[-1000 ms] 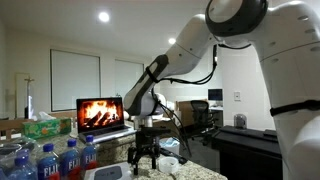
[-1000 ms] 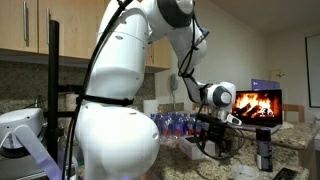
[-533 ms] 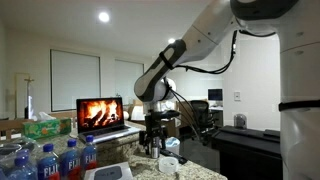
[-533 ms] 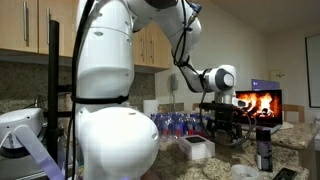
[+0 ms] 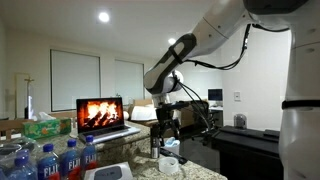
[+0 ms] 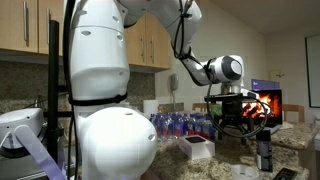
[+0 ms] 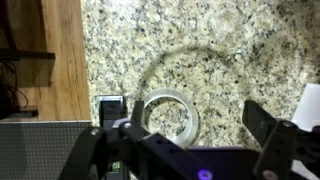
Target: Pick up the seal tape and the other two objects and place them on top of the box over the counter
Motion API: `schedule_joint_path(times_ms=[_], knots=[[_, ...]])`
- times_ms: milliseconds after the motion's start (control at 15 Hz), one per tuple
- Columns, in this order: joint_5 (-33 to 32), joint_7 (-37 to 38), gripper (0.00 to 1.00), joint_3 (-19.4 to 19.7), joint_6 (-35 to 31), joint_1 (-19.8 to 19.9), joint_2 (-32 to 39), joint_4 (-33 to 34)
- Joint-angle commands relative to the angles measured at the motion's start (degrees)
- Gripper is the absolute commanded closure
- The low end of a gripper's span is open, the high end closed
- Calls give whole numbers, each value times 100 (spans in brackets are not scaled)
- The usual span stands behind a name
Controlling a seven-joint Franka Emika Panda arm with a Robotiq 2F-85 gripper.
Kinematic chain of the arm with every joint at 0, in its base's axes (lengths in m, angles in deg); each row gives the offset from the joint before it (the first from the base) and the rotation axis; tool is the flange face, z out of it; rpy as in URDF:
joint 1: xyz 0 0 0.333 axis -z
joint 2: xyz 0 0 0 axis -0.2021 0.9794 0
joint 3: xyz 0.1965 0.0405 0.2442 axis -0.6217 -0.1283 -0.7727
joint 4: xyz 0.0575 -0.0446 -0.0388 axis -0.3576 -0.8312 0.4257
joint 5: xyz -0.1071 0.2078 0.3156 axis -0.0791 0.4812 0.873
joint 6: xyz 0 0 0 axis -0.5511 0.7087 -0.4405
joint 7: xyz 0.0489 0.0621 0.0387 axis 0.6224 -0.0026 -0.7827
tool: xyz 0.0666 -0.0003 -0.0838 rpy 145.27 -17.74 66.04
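White glossy arm (image 5: 215, 35), rounded bulky segments, dark bands at joints; black end effector (image 5: 166, 135), two fingers.

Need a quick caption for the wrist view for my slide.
Open tool hovering over the white seal tape on the speckled counter.

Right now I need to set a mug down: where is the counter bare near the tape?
Wrist view: granite counter is bare from the seal tape to the white object at the right edge, and toward the top. Crowded left: small dark item by the tape, then wooden strip.
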Motion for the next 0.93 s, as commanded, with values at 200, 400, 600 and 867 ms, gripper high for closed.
schedule_joint_path(times_ms=[200, 400, 600, 867], knots=[[-104, -636, 0, 0, -369, 38, 577, -11], [-95, -401, 0, -24, -728, 17, 874, 30], [-73, -359, 0, -81, -1149, -35, 1213, 22], [-100, -401, 0, -174, -1304, -89, 1592, 151]])
